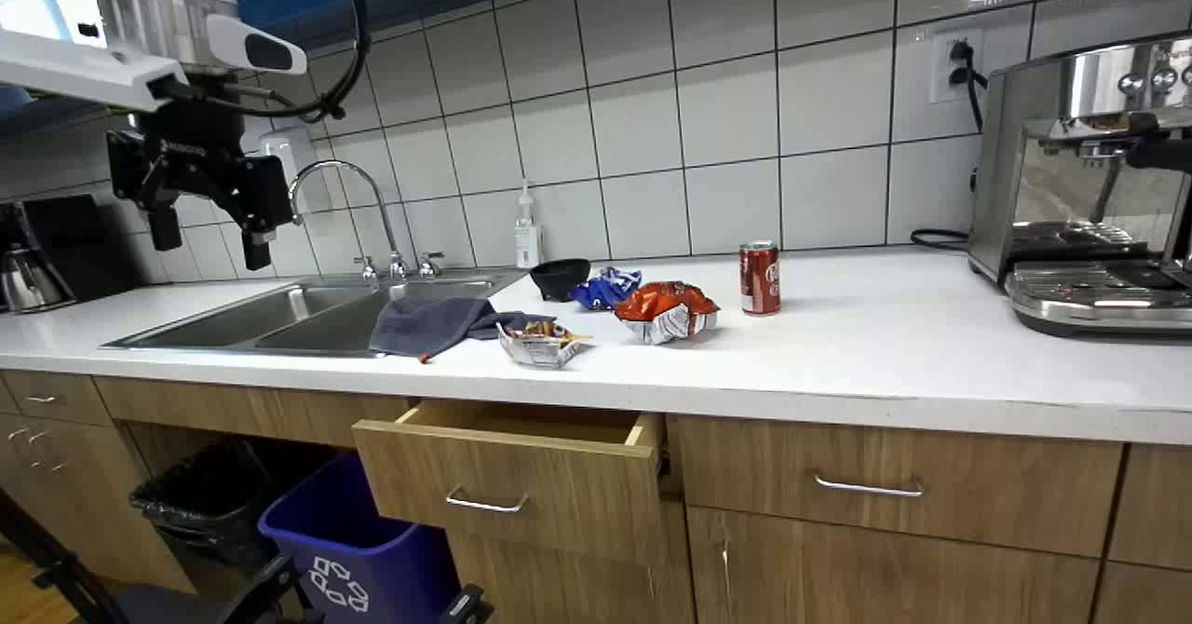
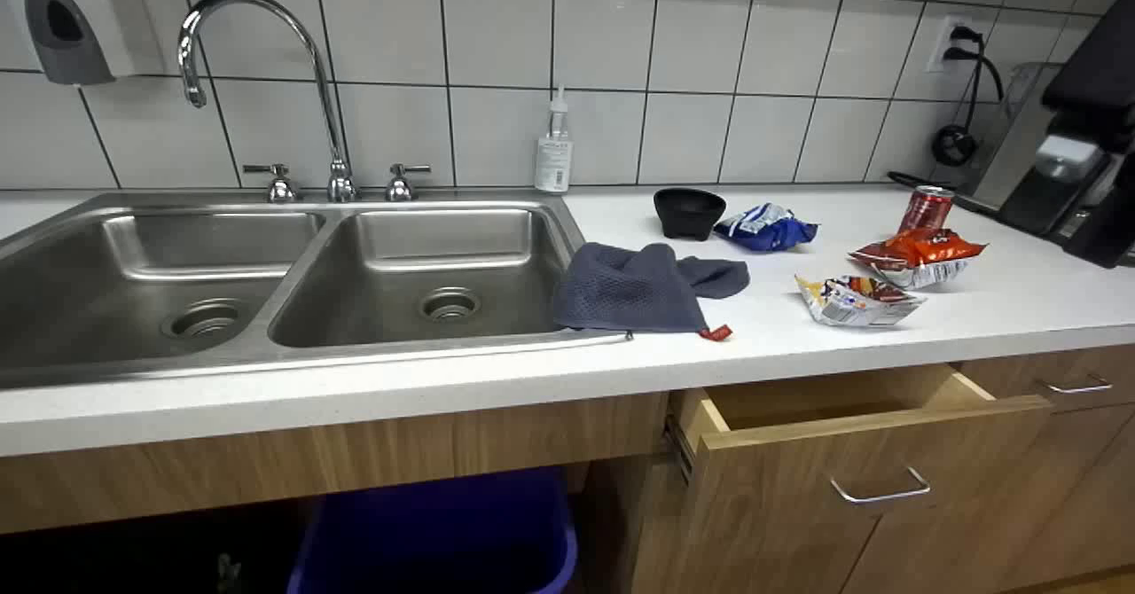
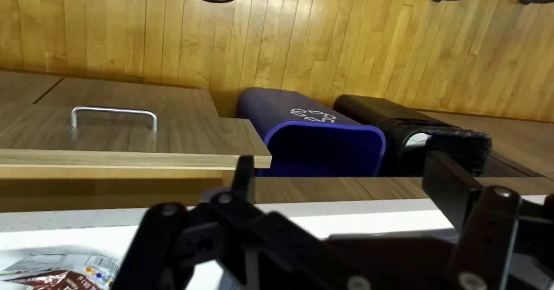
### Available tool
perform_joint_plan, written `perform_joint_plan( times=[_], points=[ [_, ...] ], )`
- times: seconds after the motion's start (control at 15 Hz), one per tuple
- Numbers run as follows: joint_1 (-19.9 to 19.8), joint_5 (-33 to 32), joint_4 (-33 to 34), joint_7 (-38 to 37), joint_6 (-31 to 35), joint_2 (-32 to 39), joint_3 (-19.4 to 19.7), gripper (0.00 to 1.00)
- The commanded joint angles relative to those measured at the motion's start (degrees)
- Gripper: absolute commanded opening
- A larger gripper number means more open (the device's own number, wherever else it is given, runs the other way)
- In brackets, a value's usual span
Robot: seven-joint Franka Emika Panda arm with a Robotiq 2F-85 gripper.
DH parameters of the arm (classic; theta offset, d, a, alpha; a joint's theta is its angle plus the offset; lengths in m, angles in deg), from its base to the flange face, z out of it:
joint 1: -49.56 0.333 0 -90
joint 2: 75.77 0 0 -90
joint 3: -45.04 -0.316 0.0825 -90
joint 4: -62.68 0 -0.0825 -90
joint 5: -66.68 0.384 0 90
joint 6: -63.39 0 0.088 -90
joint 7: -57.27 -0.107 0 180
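My gripper (image 1: 211,240) hangs in the air above the counter by the sink, touching nothing. Its black fingers are spread wide with nothing between them, as the wrist view (image 3: 342,169) also shows. It is in sight in each exterior view that holds the dark grey cloth (image 2: 621,293) draped at the sink's right edge. On the counter lie a brown-and-silver wrapper (image 1: 540,349), an orange chip bag (image 1: 663,305) and a crumpled blue bag (image 1: 605,289). A black bowl (image 1: 559,279) and a red can (image 1: 760,279) stand near them.
Below the counter a wooden drawer (image 1: 507,480) stands pulled out. A blue recycling bin (image 3: 320,127) and a black-lined trash bin (image 3: 458,145) are beside it. Faucet (image 1: 349,166), soap bottle (image 1: 527,233) and double sink (image 2: 293,301) lie behind; an espresso machine (image 1: 1099,186) is at right.
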Motion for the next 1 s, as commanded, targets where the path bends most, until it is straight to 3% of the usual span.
perform_joint_plan(
  times=[0.0, 0.93],
  points=[
    [-1.07, 0.77, 0.22, 0.64, -0.47, 0.12, -0.98, 1.00],
    [-1.91, 0.34, 0.56, -0.44, 1.09, 1.18, -1.64, 1.00]
  ],
)
